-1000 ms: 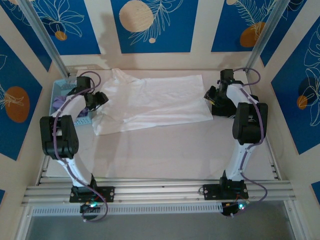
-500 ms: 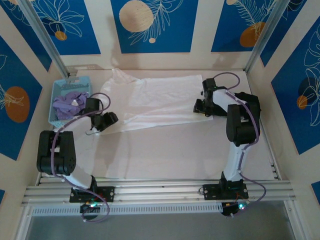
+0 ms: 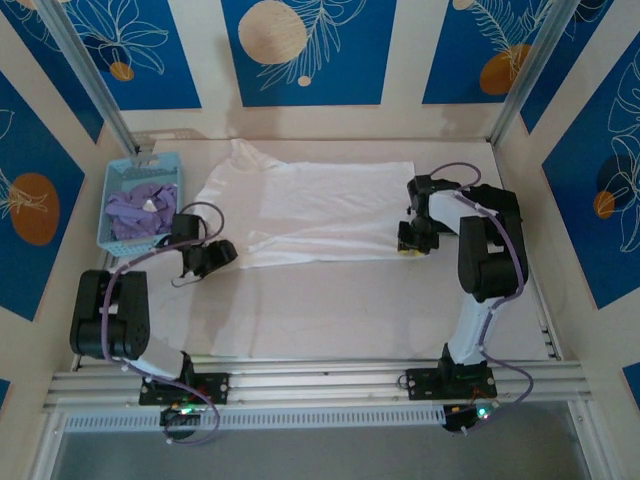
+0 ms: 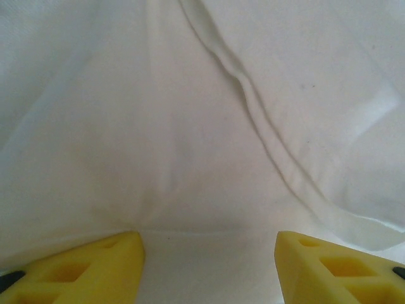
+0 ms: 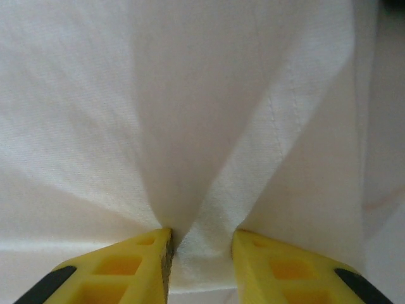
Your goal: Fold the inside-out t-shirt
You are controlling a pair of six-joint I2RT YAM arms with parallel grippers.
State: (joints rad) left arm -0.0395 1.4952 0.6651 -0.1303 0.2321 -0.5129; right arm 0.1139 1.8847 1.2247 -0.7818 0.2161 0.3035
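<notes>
As both arms have swung in from the shirt's ends over the last second, the inside-out t-shirt has been tugged smoother. It now lies as a flatter, roughly rectangular sheet across the far middle of the tabletop, near the blue basket that holds a lavender garment.

The left jaws have let go. They stand apart just off the shirt's near-left corner, and the left wrist view shows nothing between them, with the cloth edge and a raised seam lying ahead. The right jaws are part open over the fabric at the near-right corner, and creases fan away from them.

Spreading looks nearly finished, but no fold has been made yet. The right side likely needs one last pull before folding can begin.
</notes>
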